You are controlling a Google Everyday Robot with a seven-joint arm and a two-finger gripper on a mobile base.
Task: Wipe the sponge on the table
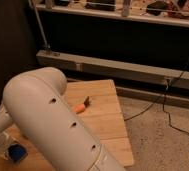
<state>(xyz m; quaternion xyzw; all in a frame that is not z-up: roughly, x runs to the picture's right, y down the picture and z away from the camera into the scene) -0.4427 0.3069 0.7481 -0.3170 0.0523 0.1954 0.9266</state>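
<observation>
The light wooden table [108, 117] fills the lower middle of the camera view. My big white arm [53, 120] crosses the foreground and hides much of the tabletop. At the bottom left, the gripper [2, 142] hangs low over the table's near left part. A small dark-blue sponge [17, 152] shows at the gripper. Whether the gripper holds the sponge cannot be made out.
A small orange object with a dark tip [81, 106] lies near the table's middle. Behind the table runs a low metal rail [113, 67] under a dark wall. A black cable [173, 107] trails over the speckled floor on the right.
</observation>
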